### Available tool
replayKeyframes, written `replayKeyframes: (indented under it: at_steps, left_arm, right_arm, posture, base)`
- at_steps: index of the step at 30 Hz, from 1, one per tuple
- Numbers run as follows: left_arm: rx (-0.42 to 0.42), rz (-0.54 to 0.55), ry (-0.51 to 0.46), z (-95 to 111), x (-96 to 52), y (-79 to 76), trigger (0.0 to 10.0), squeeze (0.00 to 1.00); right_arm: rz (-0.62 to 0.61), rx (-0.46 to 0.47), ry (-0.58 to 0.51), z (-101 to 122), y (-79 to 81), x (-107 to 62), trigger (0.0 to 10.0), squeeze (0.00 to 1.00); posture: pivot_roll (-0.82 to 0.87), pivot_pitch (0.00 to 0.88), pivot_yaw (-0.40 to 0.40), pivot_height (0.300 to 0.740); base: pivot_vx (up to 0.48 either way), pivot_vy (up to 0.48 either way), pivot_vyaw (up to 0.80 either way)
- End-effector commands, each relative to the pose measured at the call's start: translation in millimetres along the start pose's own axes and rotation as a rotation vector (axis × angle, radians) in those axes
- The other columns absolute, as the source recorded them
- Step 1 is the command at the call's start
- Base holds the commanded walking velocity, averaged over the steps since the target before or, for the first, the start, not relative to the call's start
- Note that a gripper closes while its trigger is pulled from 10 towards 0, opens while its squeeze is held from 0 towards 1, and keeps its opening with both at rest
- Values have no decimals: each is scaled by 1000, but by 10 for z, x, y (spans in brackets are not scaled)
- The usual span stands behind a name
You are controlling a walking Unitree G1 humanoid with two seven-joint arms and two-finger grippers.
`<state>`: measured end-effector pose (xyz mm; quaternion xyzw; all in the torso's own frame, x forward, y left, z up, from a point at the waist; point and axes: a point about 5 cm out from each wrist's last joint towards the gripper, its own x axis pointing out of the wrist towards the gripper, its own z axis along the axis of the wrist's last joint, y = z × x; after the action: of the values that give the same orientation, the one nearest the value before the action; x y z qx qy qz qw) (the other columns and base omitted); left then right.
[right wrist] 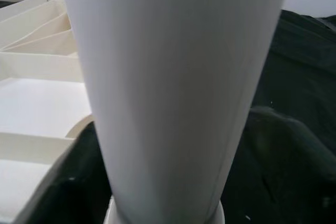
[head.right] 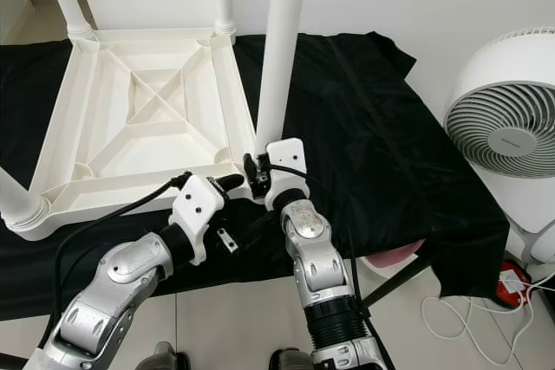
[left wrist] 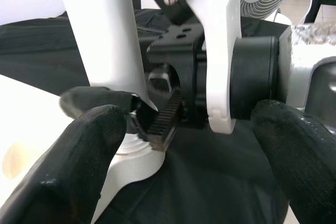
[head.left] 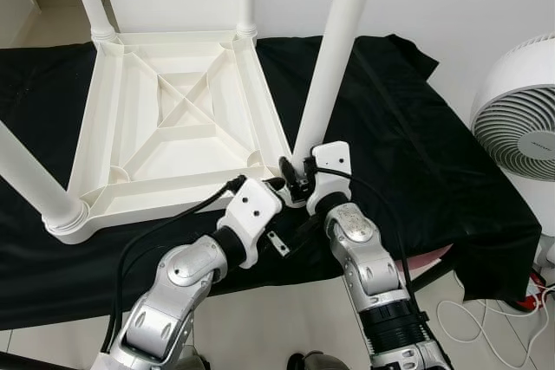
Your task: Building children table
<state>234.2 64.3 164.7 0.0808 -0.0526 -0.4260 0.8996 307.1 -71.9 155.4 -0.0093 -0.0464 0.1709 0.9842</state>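
An upturned white plastic table top (head.left: 173,119) is laid on a black cloth (head.left: 408,145). A white table leg (head.left: 334,49) is set upright at its near right corner, clamped low down by the right gripper (head.left: 295,175). The left gripper (left wrist: 178,145) is held open just beside it.

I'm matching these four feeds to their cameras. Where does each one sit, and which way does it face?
Left eye: head, looking down at the upturned table top; both arms show, left gripper and right gripper at the near-right leg.
Right eye: same head camera, same scene, fan at right.
Left wrist: looks along its fingers at that leg's base and the right gripper.
Right wrist: pressed close against the leg.
All share that leg.
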Motion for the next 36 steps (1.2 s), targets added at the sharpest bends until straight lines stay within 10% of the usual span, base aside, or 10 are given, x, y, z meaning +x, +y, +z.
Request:
replayKeyframes:
  at_steps: [1, 5, 6, 8, 23, 24, 28, 29, 36]
  left_arm:
    - [-3, 19, 19, -29, 4, -6, 10000, 0]
    - [1, 26, 23, -35, -8, 4, 10000, 0]
    - [5, 31, 24, -36, -14, 17, 10000, 0]
    - [8, 34, 24, -35, -15, 29, 10000, 0]
    - [7, 34, 19, -28, 20, 40, 10000, 0]
    - [11, 40, 17, -22, 26, 50, 10000, 0]
    - [13, 43, 16, -18, 28, 56, 10000, 0]
    - [16, 58, 14, -14, 17, 72, 10000, 0]
    - [15, 69, 16, -16, 5, 80, 10000, 0]
  right_arm:
    - [28, 16, -17, 40, -7, -18, 10000, 1000]
    - [67, -8, -27, 65, -99, -38, 10000, 1000]
    - [89, -33, -23, 68, -192, -46, 10000, 153]
    - [127, -49, -10, 64, -269, -51, 10000, 0]
    - [598, -217, 6, 92, -449, 36, 10000, 0]
    - [628, -230, 19, 85, -450, 61, 5451, 0]
    - [643, -235, 29, 79, -451, 75, 5451, 0]
    - [684, -247, 54, 48, -460, 90, 0, 0]
    - [719, -250, 78, 4, -486, 64, 0, 0]
  posture:
    - [-12, 78, -38, 740]
    - [-12, 75, -40, 740]
    - [-12, 72, -41, 740]
    - [-12, 70, -42, 740]
    - [-19, 61, -29, 740]
    - [-16, 61, -32, 740]
    - [-16, 61, -32, 740]
    - [0, 60, -43, 740]
    - [-3, 63, -47, 740]
  base:
    - [0, 0, 0]
    - [0, 0, 0]
    - [0, 0, 0]
    - [0, 0, 0]
    - [0, 0, 0]
    - [0, 0, 0]
    - [0, 0, 0]
    - [0, 0, 0]
    - [0, 0, 0]
